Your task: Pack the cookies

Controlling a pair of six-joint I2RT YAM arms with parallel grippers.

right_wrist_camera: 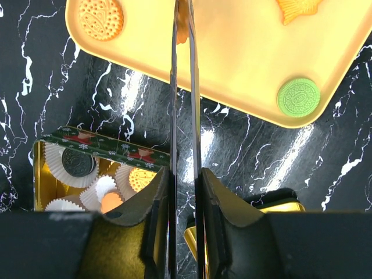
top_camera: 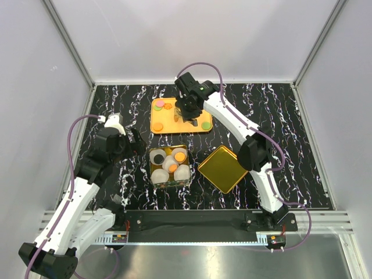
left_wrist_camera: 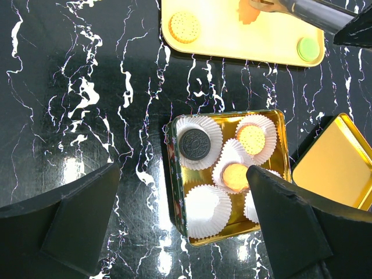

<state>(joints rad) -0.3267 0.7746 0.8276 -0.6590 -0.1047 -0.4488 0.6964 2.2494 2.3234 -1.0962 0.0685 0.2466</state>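
Judging cookies (right_wrist_camera: 101, 18) light, stiff, crumbly: pinch gently across the edges with tongs (right_wrist_camera: 174, 87) clamped in right gripper (right_wrist_camera: 183, 174) jaws. Lying flat on yellow tray (right_wrist_camera: 232, 52), others cupped inside tin (right_wrist_camera: 116, 149) on surface (left_wrist_camera: 70, 87). Holding left gripper (left_wrist_camera: 183, 168) jaws apart near tin.

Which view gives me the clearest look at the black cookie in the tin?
Left wrist: the black cookie sits unobstructed in its paper cup, embossing visible. Right wrist shows the cookie smaller, near the frame's left edge. Top external shows only a dark dot.
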